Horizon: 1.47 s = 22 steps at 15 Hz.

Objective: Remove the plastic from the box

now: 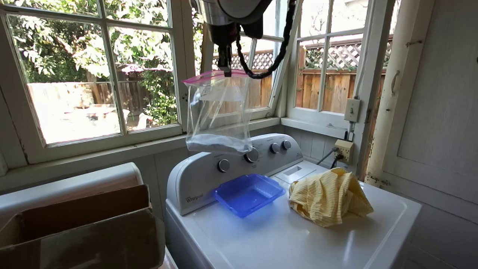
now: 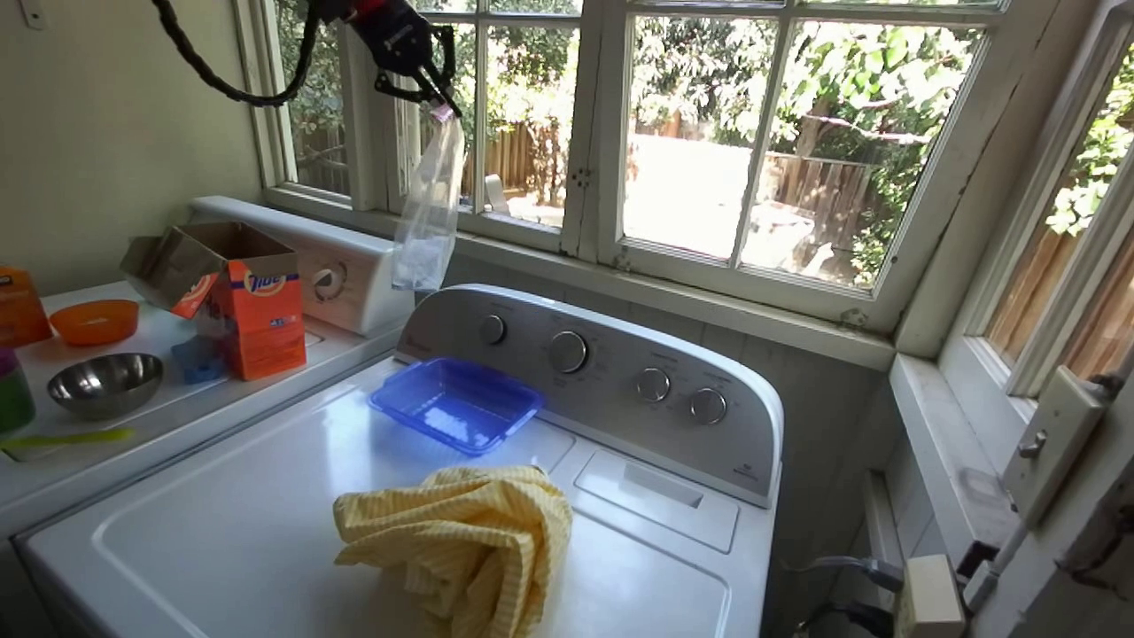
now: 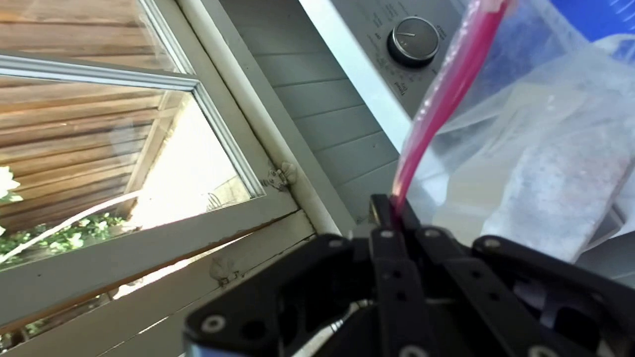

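A clear plastic zip bag with a pink top edge hangs upright in the air; it shows in both exterior views (image 1: 220,116) (image 2: 430,208) and in the wrist view (image 3: 555,198). Something whitish lies in its bottom. My gripper (image 1: 225,71) (image 2: 450,108) (image 3: 392,208) is shut on the pink edge, high in front of the windows and above the control panel. An open cardboard box (image 1: 101,235) stands at the lower left in an exterior view. An open orange Tide box (image 2: 266,315) shows in an exterior view, left of the bag and below it. The insides of the boxes are mostly hidden.
A blue plastic container (image 1: 246,196) (image 2: 456,403) and a crumpled yellow cloth (image 1: 330,198) (image 2: 478,549) lie on the white Whirlpool machine (image 1: 261,239). An orange bowl (image 2: 96,322) and a metal bowl (image 2: 106,388) stand near the Tide box. Windows rise behind.
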Motion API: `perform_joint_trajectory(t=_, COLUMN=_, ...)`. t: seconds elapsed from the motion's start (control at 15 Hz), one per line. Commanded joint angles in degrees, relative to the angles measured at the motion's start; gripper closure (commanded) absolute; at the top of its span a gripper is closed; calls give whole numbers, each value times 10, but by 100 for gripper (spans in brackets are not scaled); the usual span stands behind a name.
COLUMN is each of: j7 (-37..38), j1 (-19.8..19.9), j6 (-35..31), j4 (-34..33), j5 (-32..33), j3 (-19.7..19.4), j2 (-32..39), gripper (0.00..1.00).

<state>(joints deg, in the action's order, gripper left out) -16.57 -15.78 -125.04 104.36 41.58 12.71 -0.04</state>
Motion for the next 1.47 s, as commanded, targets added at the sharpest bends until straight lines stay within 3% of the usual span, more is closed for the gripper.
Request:
perform_joint_trajectory(t=0.0, j7=-105, j1=22, j6=-76, j4=106, j5=-74, j3=-11, j2=-65, gripper=99)
perform_joint_trajectory(t=0.07, j7=-53, j1=19, j6=-40, j4=42, j5=-38, j3=-3, j2=-18, gripper=98)
perform_joint_trajectory(t=0.33, j7=-88, j1=24, j6=-58, j4=85, j5=-60, j3=-6, j2=-42, gripper=99)
perform_joint_trajectory(t=0.87, j7=-180, j1=42, j6=-121, j4=185, j5=-185, j3=-36, j2=-65, gripper=99)
perform_joint_trajectory(t=1.4, j7=-293, j1=45, j6=-190, j4=245, j5=-316, j3=-55, j2=-70, gripper=99)
